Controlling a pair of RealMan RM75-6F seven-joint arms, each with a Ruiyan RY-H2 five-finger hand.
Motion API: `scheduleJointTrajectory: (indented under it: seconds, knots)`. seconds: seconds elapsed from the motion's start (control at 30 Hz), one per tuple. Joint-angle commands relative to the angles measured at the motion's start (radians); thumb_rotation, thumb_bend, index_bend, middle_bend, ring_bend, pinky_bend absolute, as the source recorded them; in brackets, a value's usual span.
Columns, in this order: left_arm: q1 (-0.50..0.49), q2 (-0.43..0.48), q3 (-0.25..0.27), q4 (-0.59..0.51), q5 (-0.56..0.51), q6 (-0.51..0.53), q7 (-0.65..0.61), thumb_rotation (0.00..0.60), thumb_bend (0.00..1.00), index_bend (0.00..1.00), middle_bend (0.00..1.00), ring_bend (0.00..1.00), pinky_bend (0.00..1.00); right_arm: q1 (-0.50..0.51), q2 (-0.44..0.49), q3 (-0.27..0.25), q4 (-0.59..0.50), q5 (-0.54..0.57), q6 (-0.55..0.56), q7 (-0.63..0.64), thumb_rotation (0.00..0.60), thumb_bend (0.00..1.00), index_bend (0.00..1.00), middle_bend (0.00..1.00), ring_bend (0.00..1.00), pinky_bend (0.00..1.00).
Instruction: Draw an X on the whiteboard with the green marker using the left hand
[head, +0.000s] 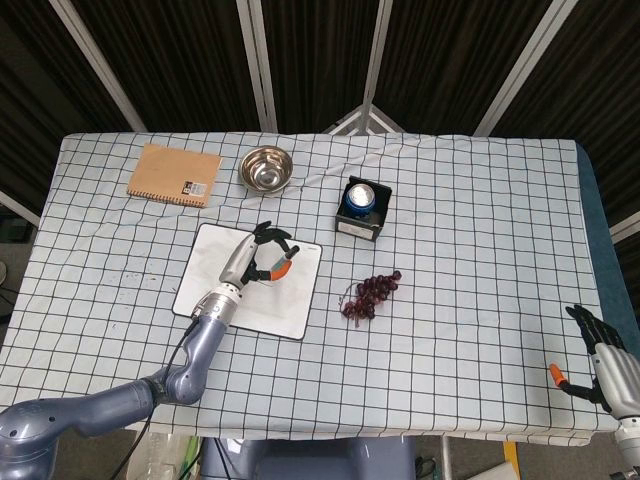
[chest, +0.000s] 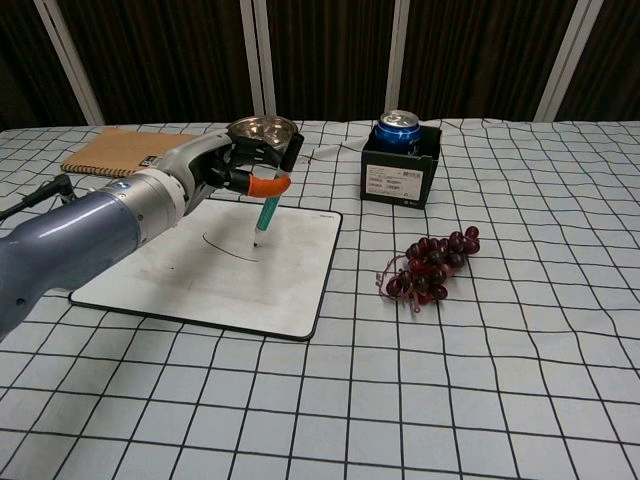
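Observation:
The whiteboard (head: 210, 255) (chest: 170, 275) lies flat on the checked cloth, with one curved dark stroke (chest: 228, 248) drawn on it. My left hand (head: 258, 258) (chest: 232, 170) grips the green marker (chest: 265, 214) nearly upright over the board's far right part, tip down close to the right end of the stroke. Whether the tip touches the board I cannot tell. My right hand (head: 605, 362) sits at the table's near right corner with its fingers apart and nothing in it; the chest view does not show it.
A steel bowl (head: 266, 169) (chest: 264, 130) and a brown notebook (head: 174, 175) (chest: 110, 150) lie beyond the board. A blue can in a black box (head: 362, 207) (chest: 401, 158) stands to the right, with red grapes (head: 372, 292) (chest: 432, 264) nearer.

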Motion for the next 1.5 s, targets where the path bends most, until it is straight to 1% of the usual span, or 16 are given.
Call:
scheduleJointTrajectory:
  seconds: [0.03,0.3,0.7,0.77,0.97,1.03,1.17,1.23,1.33,1.5]
  knots:
    - [0.004,0.007,0.004,-0.006,-0.005,0.0,0.013,0.6,0.58,0.75,0.27,0.03,0.06,0.0,0.0,0.001,0.0,0.002,0.001,0.0,0.6,0.35,0.0,0.0,0.0,0.0]
    - [0.033,0.038,0.022,-0.037,-0.024,0.003,0.041,0.6,0.58,0.75,0.27,0.03,0.06,-0.001,-0.001,0.0,0.002,-0.001,0.006,-0.01,0.6,0.35,0.0,0.0,0.0,0.0]
    - [0.12,0.117,0.075,-0.136,-0.035,0.037,0.072,0.6,0.58,0.75,0.27,0.03,0.06,-0.005,-0.007,-0.001,0.004,-0.01,0.023,-0.037,0.6,0.35,0.0,0.0,0.0,0.0]
    - [0.137,0.132,0.076,-0.162,-0.035,0.046,0.062,0.6,0.58,0.75,0.27,0.03,0.06,-0.006,-0.008,-0.001,0.004,-0.011,0.026,-0.039,0.6,0.35,0.0,0.0,0.0,0.0]
    - [0.158,0.168,0.045,-0.228,-0.03,0.066,0.019,0.6,0.58,0.75,0.27,0.03,0.06,-0.006,-0.009,-0.001,0.004,-0.012,0.028,-0.04,0.6,0.35,0.0,0.0,0.0,0.0]
    - [0.162,0.19,0.015,-0.268,-0.027,0.078,-0.004,0.6,0.58,0.75,0.27,0.03,0.06,-0.006,-0.009,0.0,0.003,-0.012,0.028,-0.039,0.6,0.35,0.0,0.0,0.0,0.0]
    - [0.154,0.218,-0.024,-0.305,-0.025,0.085,-0.009,0.6,0.58,0.75,0.27,0.03,0.06,-0.005,-0.01,-0.001,0.003,-0.013,0.026,-0.038,0.6,0.35,0.0,0.0,0.0,0.0]
    - [0.144,0.222,-0.04,-0.31,-0.032,0.084,-0.004,0.6,0.58,0.75,0.27,0.03,0.06,-0.004,-0.01,-0.001,0.003,-0.013,0.026,-0.037,0.6,0.35,0.0,0.0,0.0,0.0]
    - [0.121,0.214,-0.051,-0.301,-0.046,0.075,0.016,0.6,0.58,0.75,0.27,0.03,0.06,-0.003,-0.009,-0.001,0.003,-0.013,0.024,-0.035,0.6,0.35,0.0,0.0,0.0,0.0]
    - [0.088,0.179,-0.046,-0.272,-0.065,0.059,0.039,0.6,0.58,0.75,0.27,0.03,0.06,-0.002,-0.009,-0.001,0.004,-0.009,0.019,-0.032,0.6,0.35,0.0,0.0,0.0,0.0]
